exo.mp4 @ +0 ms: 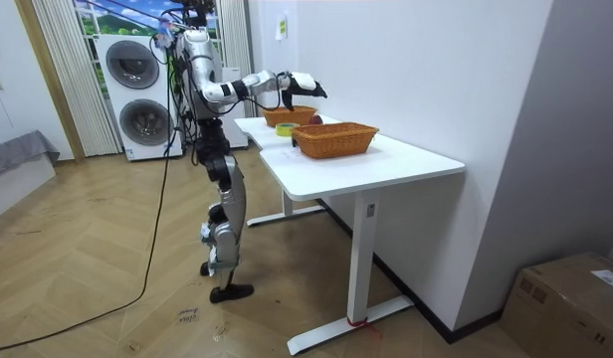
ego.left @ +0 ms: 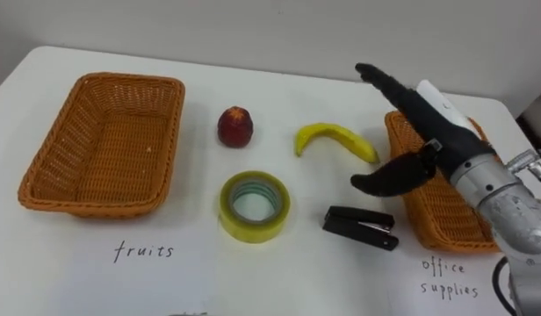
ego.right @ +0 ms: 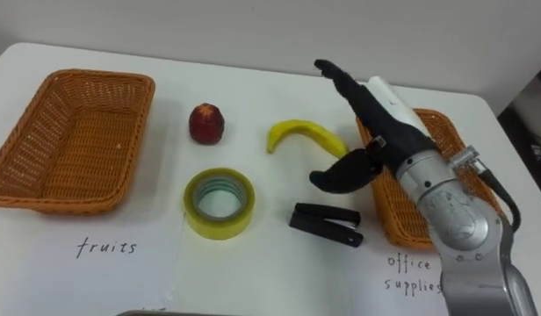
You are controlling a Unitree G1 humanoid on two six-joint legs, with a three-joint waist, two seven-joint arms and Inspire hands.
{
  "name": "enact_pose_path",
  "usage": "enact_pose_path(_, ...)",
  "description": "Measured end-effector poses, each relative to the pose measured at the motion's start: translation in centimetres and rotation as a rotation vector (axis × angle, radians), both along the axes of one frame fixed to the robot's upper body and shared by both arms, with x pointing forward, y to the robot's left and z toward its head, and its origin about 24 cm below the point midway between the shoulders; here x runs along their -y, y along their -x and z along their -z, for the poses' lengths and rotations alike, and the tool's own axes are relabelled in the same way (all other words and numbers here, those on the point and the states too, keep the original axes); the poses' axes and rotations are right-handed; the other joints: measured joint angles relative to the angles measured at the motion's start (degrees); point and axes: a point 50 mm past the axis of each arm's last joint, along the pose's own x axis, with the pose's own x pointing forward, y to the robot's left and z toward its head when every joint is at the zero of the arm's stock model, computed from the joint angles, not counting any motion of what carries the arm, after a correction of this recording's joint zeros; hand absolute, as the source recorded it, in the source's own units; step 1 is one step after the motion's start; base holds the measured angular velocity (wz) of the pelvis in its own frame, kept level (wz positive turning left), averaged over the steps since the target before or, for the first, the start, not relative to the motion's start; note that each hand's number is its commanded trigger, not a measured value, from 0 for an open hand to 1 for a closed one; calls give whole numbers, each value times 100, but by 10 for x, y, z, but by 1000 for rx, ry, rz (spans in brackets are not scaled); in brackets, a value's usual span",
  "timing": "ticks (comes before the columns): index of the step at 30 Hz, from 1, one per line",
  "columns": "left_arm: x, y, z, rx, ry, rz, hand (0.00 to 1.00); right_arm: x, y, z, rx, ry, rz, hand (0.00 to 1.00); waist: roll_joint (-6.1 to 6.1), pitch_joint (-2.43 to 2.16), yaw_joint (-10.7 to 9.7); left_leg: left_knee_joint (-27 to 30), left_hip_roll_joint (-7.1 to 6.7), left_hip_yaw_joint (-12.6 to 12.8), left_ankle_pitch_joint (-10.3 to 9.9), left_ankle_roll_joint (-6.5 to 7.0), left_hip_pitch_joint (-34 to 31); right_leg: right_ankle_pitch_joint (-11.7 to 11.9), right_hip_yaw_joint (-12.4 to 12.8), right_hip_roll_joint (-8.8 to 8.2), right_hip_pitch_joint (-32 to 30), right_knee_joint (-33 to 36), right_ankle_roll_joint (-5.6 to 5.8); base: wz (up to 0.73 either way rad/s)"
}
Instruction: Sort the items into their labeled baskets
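Hovering my right hand (ego.left: pixel 429 132) open, fingers straight and thumb spread, just right of the banana (ego.left: pixel 336 139), which lies on the table (ego.left: pixel 270 88) between the red fruit (ego.left: pixel 235 125) and the office basket (ego.left: pixel 437 219). I judge it light, soft and easily bruised; I'd clasp it gently across its thick middle.

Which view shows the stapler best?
Left eye view: the black stapler lies whole, uncovered, beside the office supplies basket. The right eye view shows it equally whole, near the right hand. The room view is too distant to tell.
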Motion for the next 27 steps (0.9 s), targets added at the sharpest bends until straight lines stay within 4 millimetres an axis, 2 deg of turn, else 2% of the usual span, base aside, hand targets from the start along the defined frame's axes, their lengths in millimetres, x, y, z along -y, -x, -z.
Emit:
enact_pose_path(5,3,-4,0,0,11,21,0,0,6,14,-90,6,-17,0,-1,0,77,-8,0,0,0,0,1,0,-7,0,2,-2,0,0)
enact_pose_path(14,3,-4,0,-5,1,58,0,-3,8,39,-248,47,-50,0,-3,3,99,-12,2,1,1,-2,-2,12,-5,0,9,3,-4,0)
enact_pose_path(25,2,-8,-2,1,-9,58,0,-9,12,60,-378,113,-88,0,-17,6,116,-17,5,-4,2,-3,2,21,-31,1,13,-3,-6,0)
enact_pose_path(27,2,-8,-2,3,-9,57,0,-9,12,62,-391,122,-91,0,-16,6,113,-15,6,-4,2,-3,11,21,-96,-3,19,-3,-6,0)
